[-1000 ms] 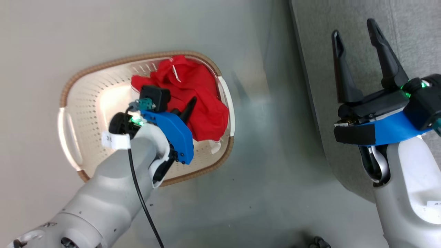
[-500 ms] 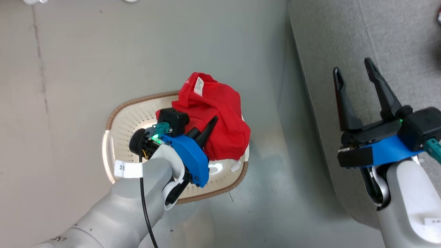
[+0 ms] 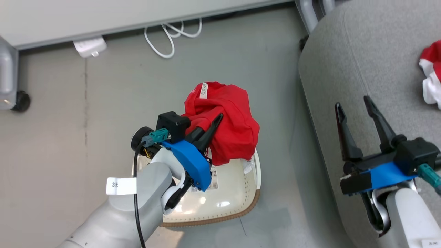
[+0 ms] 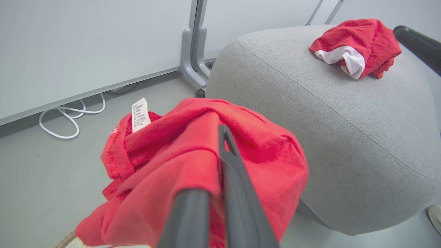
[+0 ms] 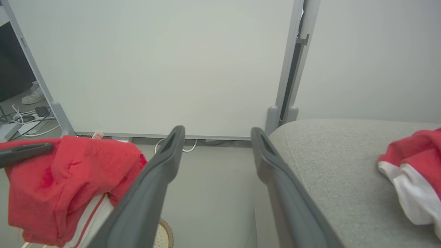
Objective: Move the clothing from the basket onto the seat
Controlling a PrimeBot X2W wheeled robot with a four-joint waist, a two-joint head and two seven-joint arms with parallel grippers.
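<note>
Above the cream perforated plastic basket [image 3: 227, 203], my left pincer [image 3: 214, 121] clenched one soft red garment [image 3: 237, 110], not yet carried to the grey fabric seat [image 3: 344, 69] where its red-and-white twin [image 3: 430, 75] lay, while my right pincer [image 3: 352, 102] gaped empty.

One finger of my left gripper [image 3: 213, 122] is buried under the red garment [image 3: 234, 127] it clamps, so I cannot see its tip. The print on the garment's label [image 4: 140, 114] is too small for me to read. My forearm and that cloth cover much of the basket [image 3: 227, 200], and its sticker [image 3: 215, 179] sits half behind the gripper's blue housing. The second garment [image 3: 430, 79], near the seat's [image 3: 344, 69] right edge, is cut by the head view's border.
</note>
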